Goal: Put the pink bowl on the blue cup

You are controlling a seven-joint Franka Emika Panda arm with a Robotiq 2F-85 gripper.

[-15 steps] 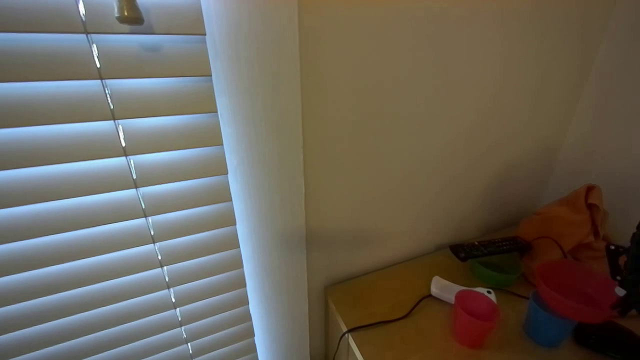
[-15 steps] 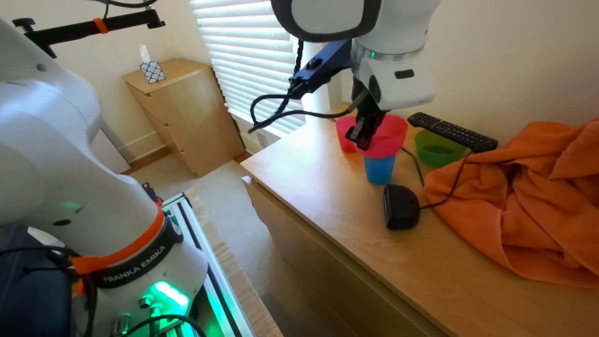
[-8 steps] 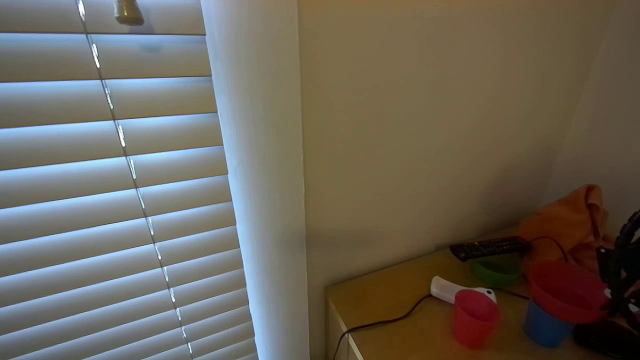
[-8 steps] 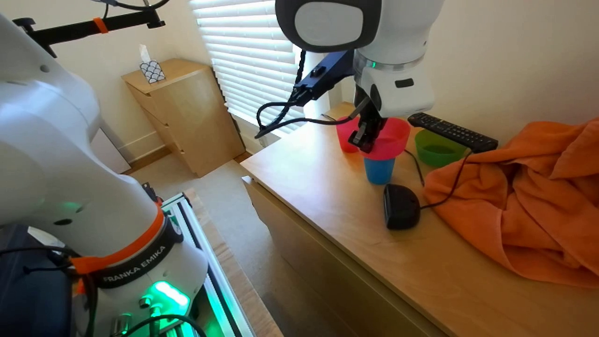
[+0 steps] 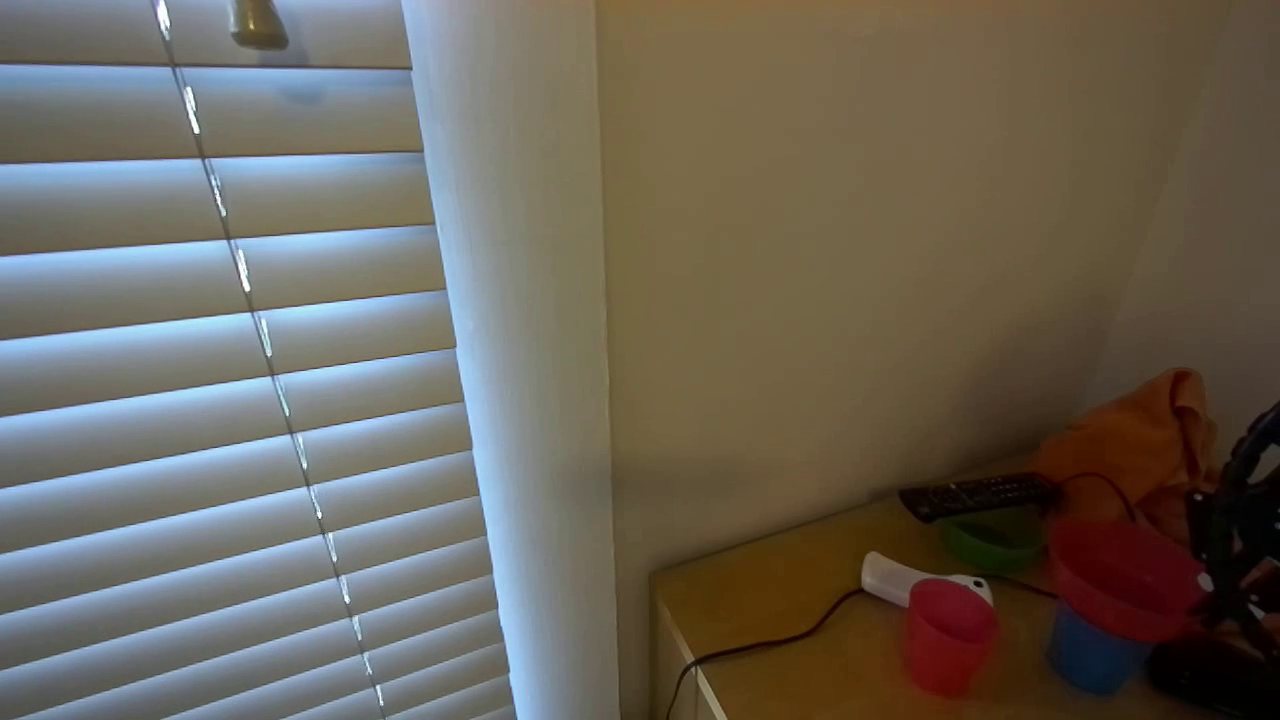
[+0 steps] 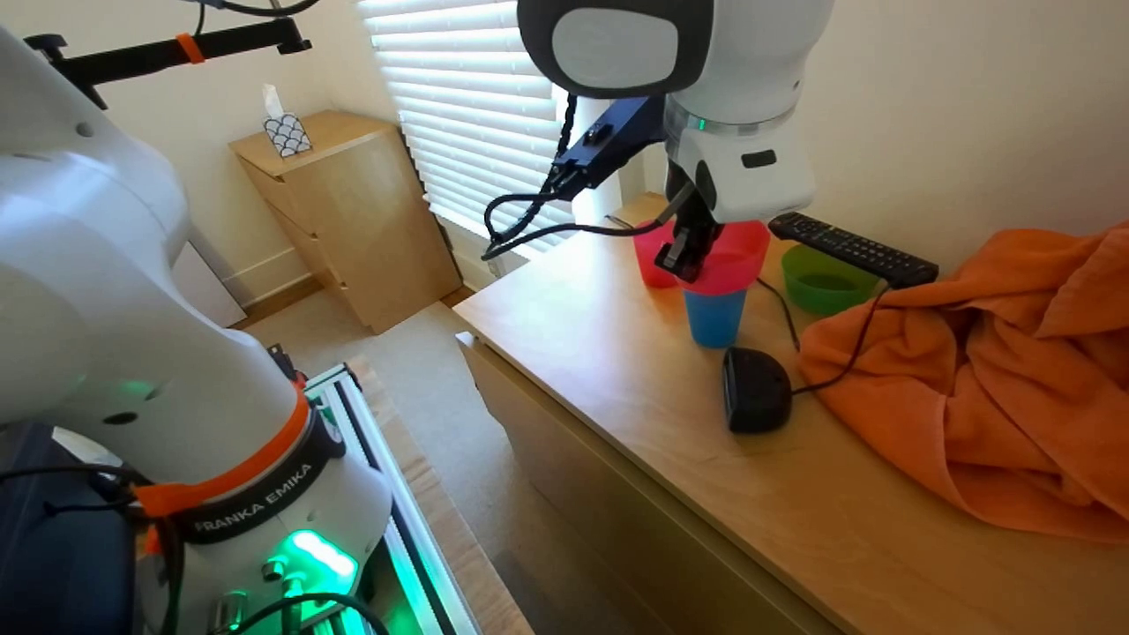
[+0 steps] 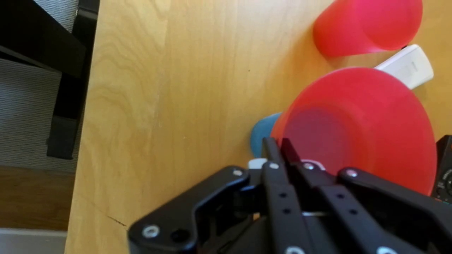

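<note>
- The two fingers [image 7: 270, 152] of my gripper [image 7: 279, 143] are clamped on the wall of the pink bowl [image 7: 385, 123], one tip outside it and the other inside.
- I have the pink bowl over the blue cup [image 7: 261, 135]; in both exterior views it covers the cup's mouth. Whether its weight rests on the cup's rim, I cannot tell.
- Below, the blue cup stands upright on the wooden dresser top [image 6: 573, 309].
- Just beside the cup sits a rounded black device [image 6: 757, 390] with a cord.
- Near my bowl, the pink cup [image 7: 367, 28] stands upright, a white handheld object [image 7: 409, 67] lying beside it.
- Farther out is the green bowl [image 6: 825, 280], a black remote control [image 6: 854, 250] at its rear rim, the rumpled orange towel [image 6: 979, 379] next to them.
- Past the dresser are window blinds [image 6: 467, 115] and a chest of drawers [image 6: 375, 220] bearing a patterned tissue box [image 6: 287, 134].
</note>
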